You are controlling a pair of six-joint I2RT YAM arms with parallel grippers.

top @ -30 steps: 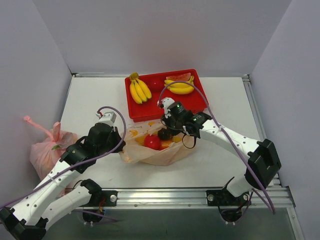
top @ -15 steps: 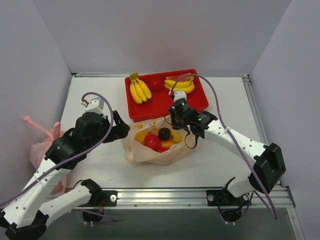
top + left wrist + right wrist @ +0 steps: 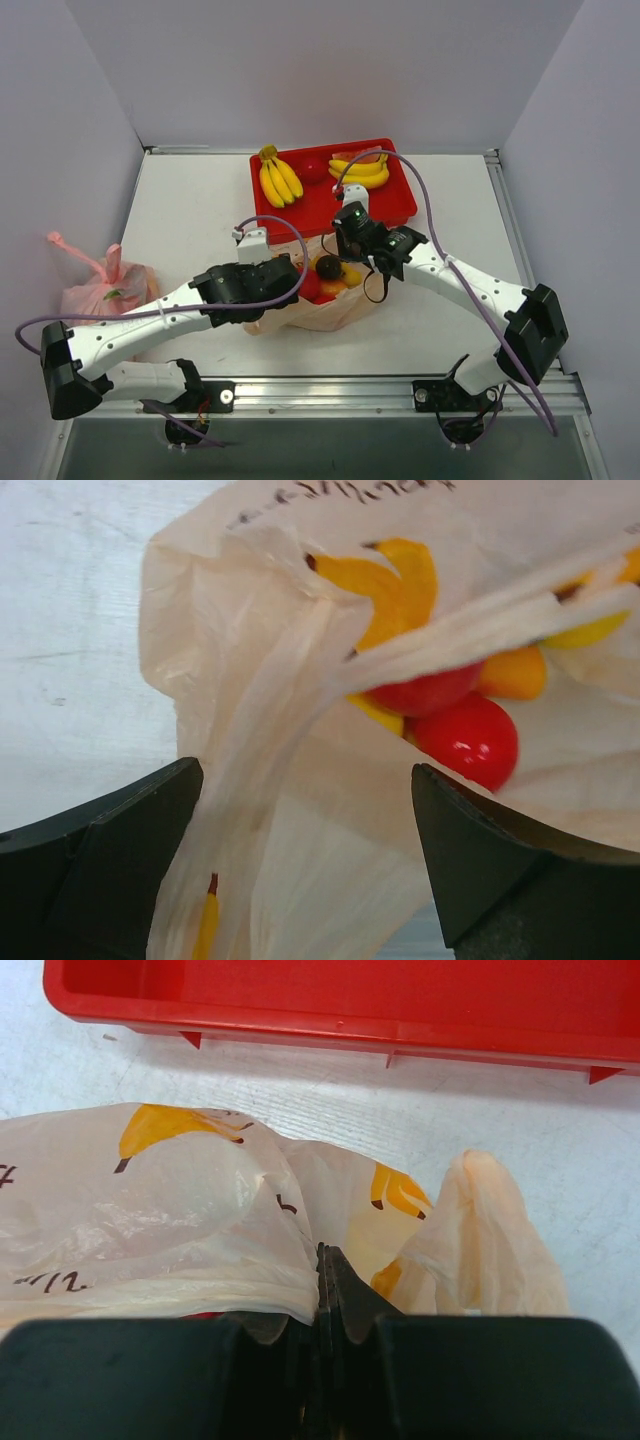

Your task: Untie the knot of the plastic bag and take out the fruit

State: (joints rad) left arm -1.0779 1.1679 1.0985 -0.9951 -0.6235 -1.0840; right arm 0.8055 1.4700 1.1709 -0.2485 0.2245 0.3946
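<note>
The peach-orange plastic bag (image 3: 330, 312) lies in front of the red tray with its mouth open. Fruit shows inside it: a dark plum-like piece (image 3: 328, 266), red apples (image 3: 467, 740) and orange and yellow pieces (image 3: 513, 672). My left gripper (image 3: 293, 284) is at the bag's left side. Its jaws stand wide open astride a stretched strand of bag film (image 3: 270, 710), gripping nothing (image 3: 305, 772). My right gripper (image 3: 340, 247) is shut on the bag's far rim (image 3: 327, 1256), pinching the thin film (image 3: 250, 1280). No knot shows on this bag in any view.
The red tray (image 3: 305, 218) behind the bag holds two banana bunches (image 3: 278, 178) (image 3: 362, 172) and a watermelon slice (image 3: 362, 155). The tray's near wall (image 3: 350, 1005) is just beyond my right gripper. A knotted pink bag (image 3: 100, 292) sits at the table's left edge.
My left gripper let go of the bag, opened, moved slightly to the left, then came back in to the bag's left side. The right gripper stayed shut on the rim, shifting slightly.
</note>
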